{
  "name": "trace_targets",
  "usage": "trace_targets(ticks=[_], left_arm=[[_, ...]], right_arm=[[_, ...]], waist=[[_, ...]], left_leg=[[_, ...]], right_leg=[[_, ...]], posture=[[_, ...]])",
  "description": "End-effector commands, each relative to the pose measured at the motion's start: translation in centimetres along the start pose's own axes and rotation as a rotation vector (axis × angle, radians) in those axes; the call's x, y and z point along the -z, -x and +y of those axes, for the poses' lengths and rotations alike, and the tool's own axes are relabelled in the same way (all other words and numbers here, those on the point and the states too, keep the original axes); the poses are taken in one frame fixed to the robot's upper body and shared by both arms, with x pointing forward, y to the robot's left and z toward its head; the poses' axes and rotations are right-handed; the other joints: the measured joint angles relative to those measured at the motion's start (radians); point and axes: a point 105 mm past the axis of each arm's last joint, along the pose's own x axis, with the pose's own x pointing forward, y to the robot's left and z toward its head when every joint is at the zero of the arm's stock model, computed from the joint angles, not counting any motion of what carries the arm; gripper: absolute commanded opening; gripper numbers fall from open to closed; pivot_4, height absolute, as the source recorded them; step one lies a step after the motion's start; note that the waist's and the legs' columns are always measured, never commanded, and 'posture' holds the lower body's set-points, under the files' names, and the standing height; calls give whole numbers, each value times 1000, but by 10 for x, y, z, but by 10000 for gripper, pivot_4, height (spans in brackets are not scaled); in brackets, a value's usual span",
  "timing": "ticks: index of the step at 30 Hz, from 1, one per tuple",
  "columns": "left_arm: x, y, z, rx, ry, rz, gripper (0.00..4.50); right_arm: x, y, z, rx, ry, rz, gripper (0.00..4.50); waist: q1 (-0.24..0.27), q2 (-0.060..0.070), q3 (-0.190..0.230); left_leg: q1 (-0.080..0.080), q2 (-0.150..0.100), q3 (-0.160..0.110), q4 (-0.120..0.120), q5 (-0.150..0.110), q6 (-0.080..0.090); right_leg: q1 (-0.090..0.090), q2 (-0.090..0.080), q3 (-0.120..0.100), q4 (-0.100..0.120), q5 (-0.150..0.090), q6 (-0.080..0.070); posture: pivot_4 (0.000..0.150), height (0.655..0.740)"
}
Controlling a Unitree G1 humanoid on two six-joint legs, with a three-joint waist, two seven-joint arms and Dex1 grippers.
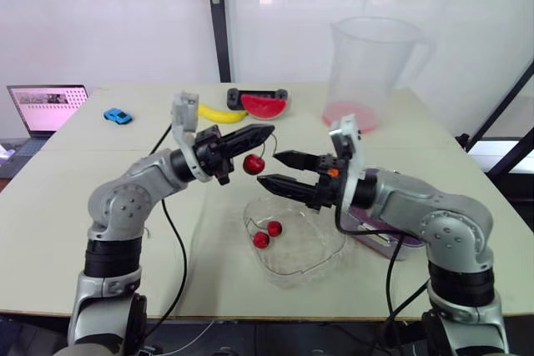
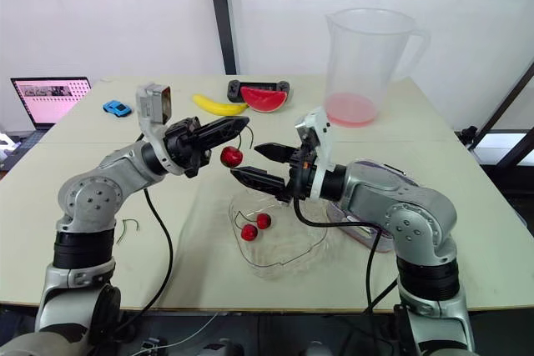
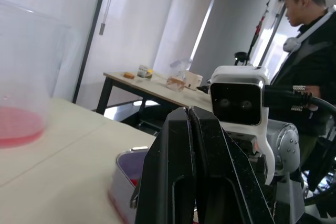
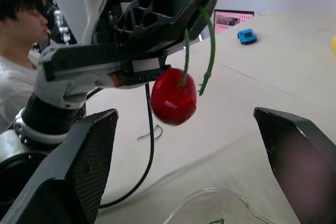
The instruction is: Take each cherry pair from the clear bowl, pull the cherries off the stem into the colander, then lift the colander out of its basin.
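Red cherry on a forked green stem [image 4: 174, 96]: hangs in the air over the far rim of the clear plastic bowl [image 1: 327, 253], touching neither bowl nor bench. One prong of the stem carries the fruit, the other prong is bare (right wrist view shows this best).

Left gripper [image 1: 266, 132]: jaws together, clamped on the top of the stem, with the cherry dangling just beneath the tips.

Right gripper [image 1: 269, 167]: jaws wide apart and empty. The tips point at the hanging cherry and are just beside it; no contact seen.

Bowl: sits on the cream bench [image 1: 100, 147] near the middle of its near edge. Inside it are two more red cherries [image 1: 267, 233], lying close together on the side toward the left edge.

Purple translucent container [image 1: 384, 242]: just beside the bowl, toward the right edge, mostly hidden behind the right arm. I cannot tell colander from basin here.

Rest of the bench:
- Tall clear plastic pitcher with a pink base [image 1: 371, 56], upright toward the far right corner.
- Yellow banana [image 1: 219, 112] and red watermelon slice [image 1: 264, 106], side by side near the middle of the far edge.
- Small blue toy car [image 1: 118, 115], toward the far left corner.
- Open laptop [image 1: 47, 107], at the left edge by that corner, screen lit.

A person in a dark top [image 3: 315, 66] stands in the room beyond the bench.
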Motion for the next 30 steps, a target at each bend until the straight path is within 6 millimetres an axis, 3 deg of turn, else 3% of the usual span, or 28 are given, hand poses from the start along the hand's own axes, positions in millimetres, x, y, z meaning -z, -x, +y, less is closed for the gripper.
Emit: trace_targets(ticks=[1, 6, 9, 13, 27, 28, 30], left_arm=[[-8, -10, -12, 46, -38, -21, 0], [-7, -13, -14, 41, -33, -36, 0], [-7, -10, -13, 28, -37, -37, 0], [-9, -9, -12, 23, -43, -36, 0], [-8, -11, -12, 30, -41, -39, 0], [-8, -11, -12, 30, -40, -38, 0], [-8, -10, -12, 28, -39, -39, 0]], right_arm=[[-13, -9, 8, -45, -10, -77, 44544], [-16, -19, 13, -74, -75, -111, 44544], [-15, -20, 12, -68, -91, -107, 35201], [-11, -20, 12, -62, -93, -80, 15540], [-5, -16, 9, -39, -95, -49, 15540], [-5, -16, 8, -40, -95, -50, 10834], [-5, -16, 9, -40, -89, -48, 6425]], waist=[[-3, 0, 0], [-6, 0, 0], [-5, 0, 0], [-4, 0, 0], [-5, 0, 0], [-6, 0, 0], [-5, 0, 0]], left_leg=[[0, 0, 0, 0, 0, 0], [0, 0, 0, -1, 0, 0], [0, 0, 0, -1, 0, 0], [0, 0, 0, -1, -1, 1], [0, 0, 0, -1, -2, 4], [0, 0, 0, -1, -2, 4], [0, 0, 0, -1, -2, 4]], right_leg=[[0, 0, 0, 0, 0, 0], [-1, 0, 0, 1, 0, 0], [-1, 0, 0, 1, 0, 0], [-1, 0, 0, 1, 0, 0], [-1, 0, 0, 1, 0, 0], [-1, 0, 0, 1, 0, 0], [-1, 0, 0, 1, 0, 0]], posture=[[1500, 7400], [1500, 7400], [1500, 7400], [1500, 7400], [1500, 7400], [1500, 7400], [1500, 7400]])
